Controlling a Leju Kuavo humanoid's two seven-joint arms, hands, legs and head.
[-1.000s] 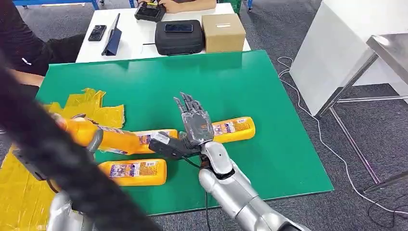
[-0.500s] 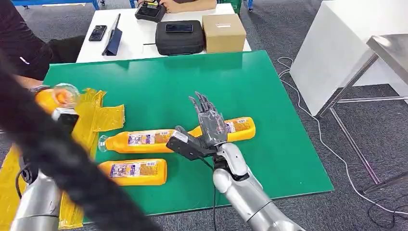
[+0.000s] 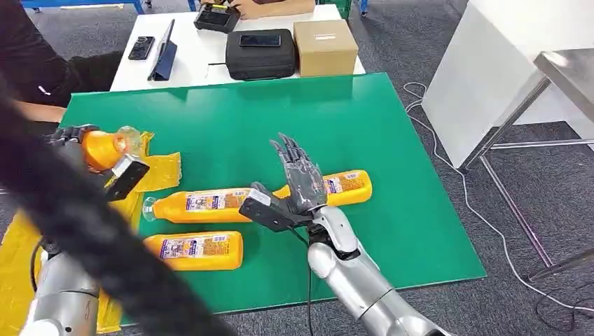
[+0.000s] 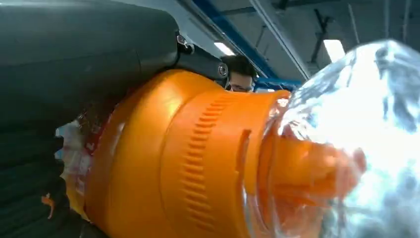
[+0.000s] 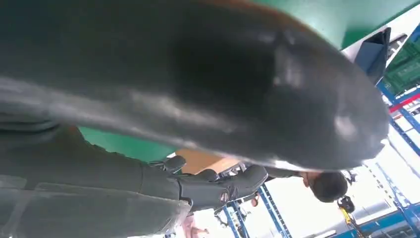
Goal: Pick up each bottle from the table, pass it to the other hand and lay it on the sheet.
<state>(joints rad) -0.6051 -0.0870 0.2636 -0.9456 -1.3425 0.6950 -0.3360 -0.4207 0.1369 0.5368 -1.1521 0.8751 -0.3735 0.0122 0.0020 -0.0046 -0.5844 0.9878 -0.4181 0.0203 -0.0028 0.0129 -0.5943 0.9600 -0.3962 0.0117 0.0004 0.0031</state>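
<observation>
Head view: left hand (image 3: 70, 134) grips an orange bottle (image 3: 105, 147) above the yellow sheet (image 3: 150, 171) at the bench (image 3: 392, 126) edge. Right hand (image 3: 298, 183) hovers empty, fingers spread, over lying bottles (image 3: 199, 204).

Left wrist view: the bottle's neck (image 4: 198, 158) sits against dark fingers (image 4: 29, 163).

place: robot test lab | signs: green work table (image 3: 392, 140), grey carpet (image 3: 392, 42), white desk (image 3: 196, 49) with phones, black case (image 3: 260, 54), cardboard box (image 3: 325, 47), loose floor cables (image 3: 490, 210)
</observation>
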